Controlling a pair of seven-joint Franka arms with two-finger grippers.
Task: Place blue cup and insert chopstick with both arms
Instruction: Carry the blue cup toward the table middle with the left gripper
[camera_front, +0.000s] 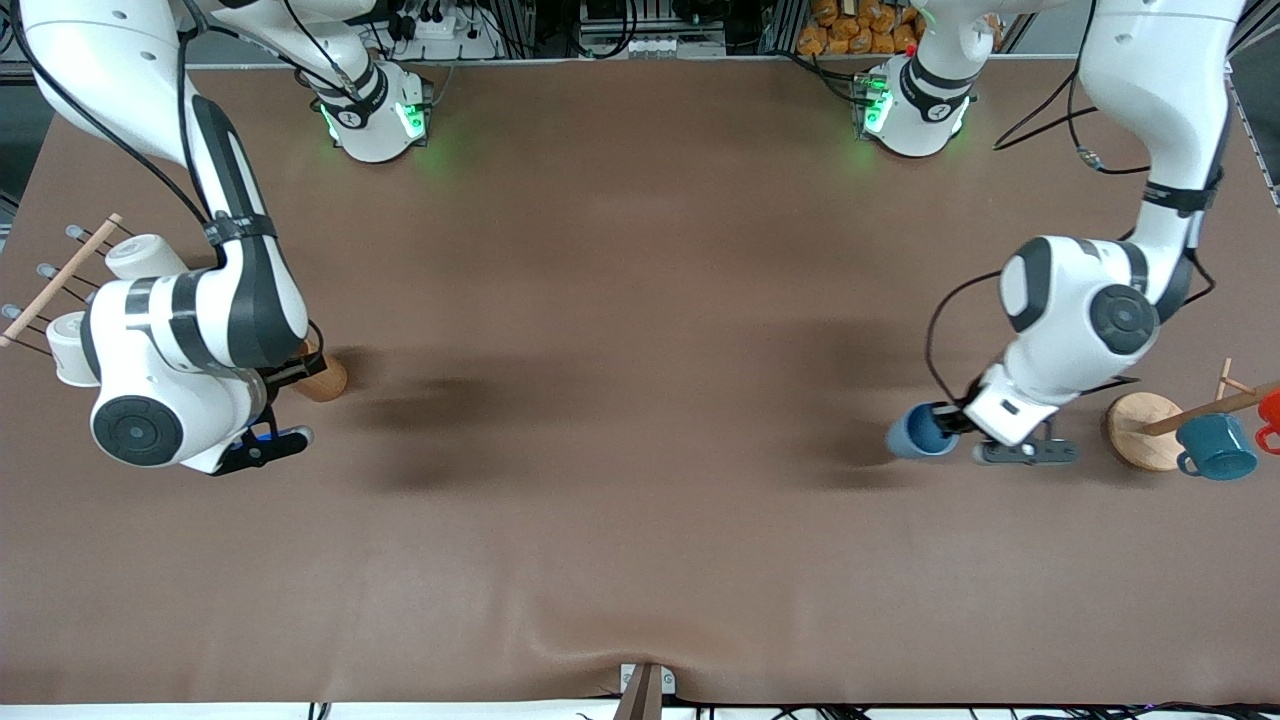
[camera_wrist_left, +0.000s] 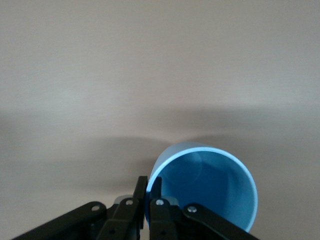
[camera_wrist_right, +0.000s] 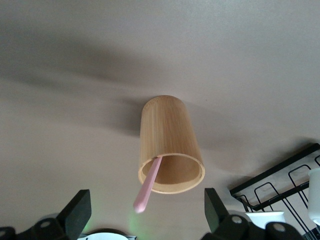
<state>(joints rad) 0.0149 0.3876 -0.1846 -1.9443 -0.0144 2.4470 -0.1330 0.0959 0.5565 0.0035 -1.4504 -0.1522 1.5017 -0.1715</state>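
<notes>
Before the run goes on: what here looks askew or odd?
Nothing spilled or damaged. The thin pale pink chopstick leans slanted in the brown wooden cylinder holder, below the open right claw. The left claw pinches the small light-blue tumbler's rim.

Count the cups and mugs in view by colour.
light blue cup: 1
teal mug: 1
red mug: 1
white cups: 2
wooden cup: 1
Total: 6

Left gripper (camera_front: 950, 425) low over the table, jaws pinched shut, right gripper (camera_wrist_right: 145, 212) hovering, jaws spread wide
</notes>
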